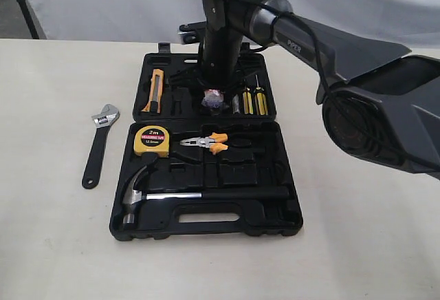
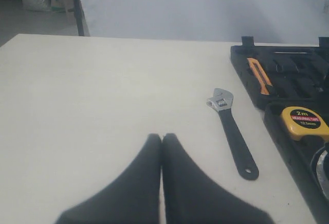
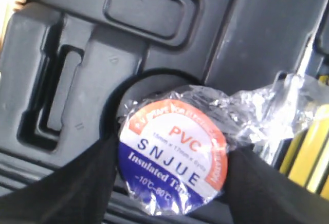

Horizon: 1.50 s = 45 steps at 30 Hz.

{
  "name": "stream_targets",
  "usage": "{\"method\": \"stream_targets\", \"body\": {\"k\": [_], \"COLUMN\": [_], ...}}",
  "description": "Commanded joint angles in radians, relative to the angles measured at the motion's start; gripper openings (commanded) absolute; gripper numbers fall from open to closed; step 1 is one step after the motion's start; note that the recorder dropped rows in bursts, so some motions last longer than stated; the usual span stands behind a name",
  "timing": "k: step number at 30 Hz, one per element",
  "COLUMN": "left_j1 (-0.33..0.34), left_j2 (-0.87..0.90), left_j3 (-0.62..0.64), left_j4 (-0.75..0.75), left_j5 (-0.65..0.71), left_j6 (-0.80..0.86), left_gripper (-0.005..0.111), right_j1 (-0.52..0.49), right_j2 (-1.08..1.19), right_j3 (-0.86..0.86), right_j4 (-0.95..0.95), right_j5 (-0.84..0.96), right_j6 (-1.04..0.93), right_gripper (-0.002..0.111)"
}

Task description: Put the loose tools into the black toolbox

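The black toolbox (image 1: 289, 207) lies open mid-table. The claw hammer (image 1: 172, 195) rests in its near half. A black adjustable wrench (image 1: 97, 146) with a silver jaw lies on the table left of the case, also seen in the left wrist view as the wrench (image 2: 232, 131). My right gripper (image 3: 172, 157) is shut on the plastic-wrapped tape roll (image 3: 172, 154), held just above a round recess in the far half; in the exterior view the tape roll (image 1: 212, 98) shows under the arm. My left gripper (image 2: 162, 137) hovers shut and empty over bare table, left of the wrench.
In the case sit a yellow tape measure (image 1: 150, 140), orange-handled pliers (image 1: 206, 143), an orange utility knife (image 1: 155, 89) and yellow-handled screwdrivers (image 1: 256, 100). The right arm (image 1: 344, 59) reaches over the case from the right. A white backdrop stands behind the table.
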Motion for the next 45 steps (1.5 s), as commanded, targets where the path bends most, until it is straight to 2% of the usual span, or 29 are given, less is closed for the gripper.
{"method": "stream_targets", "body": {"k": [1,2,5,8,10,15,17,20,25,27,35,45], "left_j1": [0.003,0.003,0.003,0.003,0.003,0.003,0.003,0.003,0.003,0.003,0.003,0.003], "left_j2": [-0.008,-0.008,-0.008,-0.008,-0.008,-0.008,-0.008,-0.008,-0.008,-0.008,-0.008,-0.008], "left_j3": [0.009,0.009,0.009,0.009,0.009,0.009,0.009,0.009,0.009,0.009,0.009,0.009], "left_j4": [-0.014,-0.014,-0.014,-0.014,-0.014,-0.014,-0.014,-0.014,-0.014,-0.014,-0.014,-0.014], "left_j5": [-0.017,-0.017,-0.017,-0.017,-0.017,-0.017,-0.017,-0.017,-0.017,-0.017,-0.017,-0.017], "left_j6": [-0.010,-0.010,-0.010,-0.010,-0.010,-0.010,-0.010,-0.010,-0.010,-0.010,-0.010,-0.010], "left_gripper": [0.001,0.001,0.001,0.001,0.001,0.001,0.001,0.001,0.001,0.001,0.001,0.001], "right_j1": [-0.004,-0.004,-0.004,-0.004,-0.004,-0.008,-0.008,-0.008,-0.004,-0.004,-0.004,-0.006], "right_j2": [-0.001,0.002,0.018,0.024,0.011,-0.043,-0.068,-0.075,-0.043,-0.026,0.017,-0.042], "right_j3": [0.000,0.000,0.000,0.000,-0.002,-0.002,-0.002,-0.002,0.000,0.000,0.000,-0.002], "right_j4": [0.015,0.015,0.023,0.053,0.056,0.008,-0.054,-0.072,-0.059,-0.057,-0.052,-0.077], "right_j5": [-0.017,-0.017,-0.013,-0.012,-0.012,-0.012,-0.012,-0.014,-0.010,-0.017,-0.016,-0.043], "right_j6": [0.000,0.000,0.024,0.032,0.032,0.032,0.032,-0.002,-0.012,-0.012,-0.012,-0.012], "right_gripper": [0.013,0.018,0.046,0.069,0.073,0.073,0.069,0.053,0.014,0.001,0.000,0.000]}}
